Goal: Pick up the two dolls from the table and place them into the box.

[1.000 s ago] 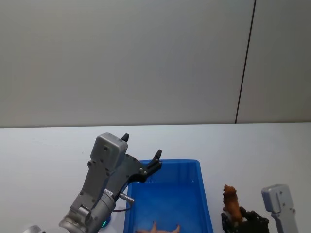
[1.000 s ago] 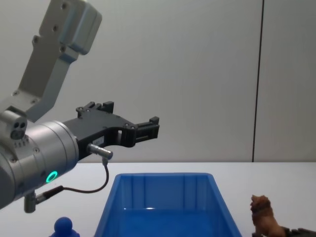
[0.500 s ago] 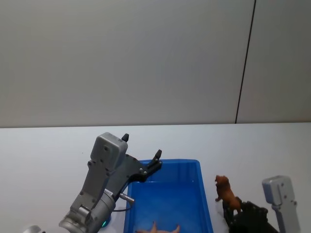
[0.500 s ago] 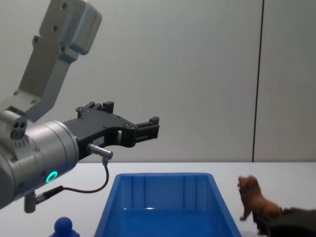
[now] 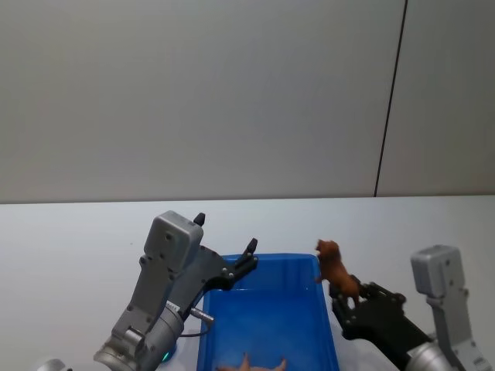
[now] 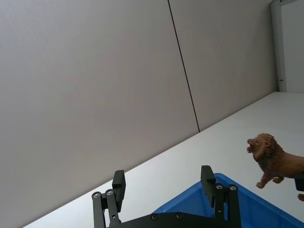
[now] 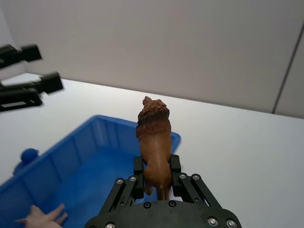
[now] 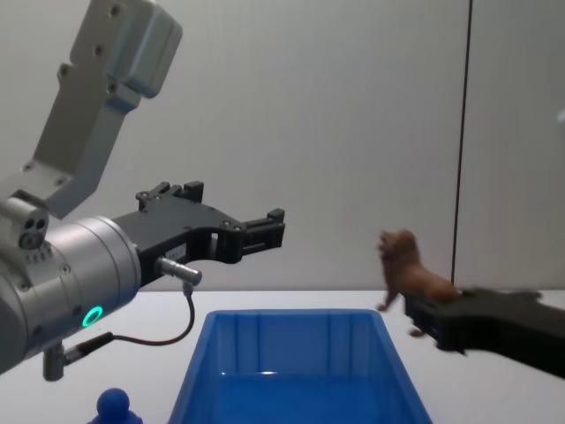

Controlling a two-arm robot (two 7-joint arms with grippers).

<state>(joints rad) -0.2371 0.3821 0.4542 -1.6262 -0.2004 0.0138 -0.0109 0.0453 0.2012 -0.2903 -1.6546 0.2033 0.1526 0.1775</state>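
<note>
Right gripper [image 5: 347, 306] [image 7: 156, 167] [image 8: 425, 314] is clamped on the lion [image 5: 335, 273] [image 6: 274, 158] [image 7: 154, 130] [image 8: 406, 268]. Its fingers [image 7: 175, 165] press the lion's rear body from both sides, closed to the lion's width. The lion is up in the air, off the table [image 5: 69, 232], roughly level, with its head toward the robot's left. It hangs above the right rim of the box [image 5: 285, 258] [image 6: 268, 216] [image 7: 71, 151] [image 8: 291, 315], near the far right corner. It does not touch the box.

Left gripper [image 5: 226, 235] [image 6: 163, 182] [image 8: 258, 228] hangs above the box's far left corner. Its fingers [image 6: 118, 183] are spread wide with nothing between them.

Blue doll [image 7: 28, 155] [image 8: 115, 407] stands on the table just beside the box's left wall, outside it. Its round head shows in the chest view.

The box sits on the table between the two arms with its open top up. A pale pink figure [image 5: 252, 363] [image 7: 43, 216] lies flat on the box floor at the near end. Grey wall [image 5: 232, 93] rises behind the table.
</note>
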